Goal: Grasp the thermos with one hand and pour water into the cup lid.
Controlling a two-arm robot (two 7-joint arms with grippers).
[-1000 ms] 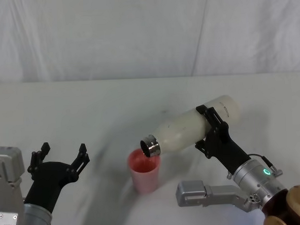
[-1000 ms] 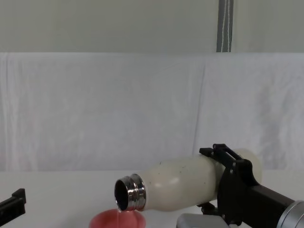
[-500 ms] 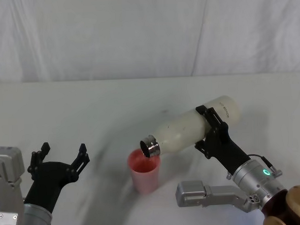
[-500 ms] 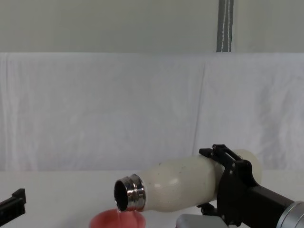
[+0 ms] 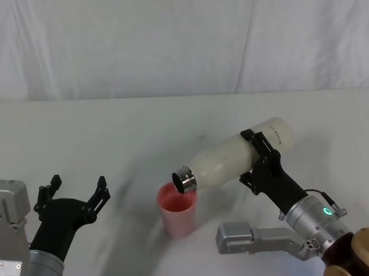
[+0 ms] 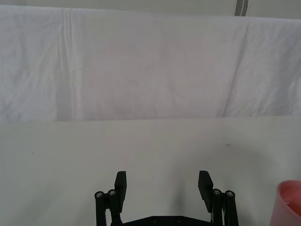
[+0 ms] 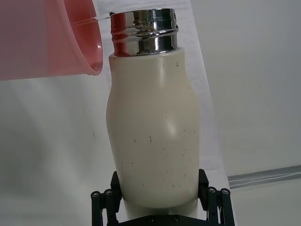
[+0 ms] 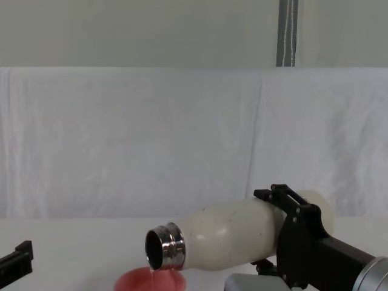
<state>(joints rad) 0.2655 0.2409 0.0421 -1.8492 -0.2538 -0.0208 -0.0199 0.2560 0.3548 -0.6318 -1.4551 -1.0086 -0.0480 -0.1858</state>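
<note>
My right gripper (image 5: 260,161) is around the cream-white thermos (image 5: 234,160), gripping its lower body and holding it tipped nearly level above the table. The steel neck (image 8: 162,247) points down and to the left, just over the rim of the pink cup lid (image 5: 178,209), which stands upright on the table. A thin clear thread of water (image 7: 99,17) runs from the neck into the cup lid (image 7: 44,40). My left gripper (image 5: 74,191) rests low at the table's near left, open and holding nothing, well apart from the cup lid (image 6: 288,203).
A white cloth hangs as a backdrop behind the table. A grey block of my right arm (image 5: 248,239) lies low just right of the cup lid. Bare tabletop stretches between my left gripper and the cup lid.
The thermos has barely shifted, staying tipped over the cup lid. The left arm has not moved.
</note>
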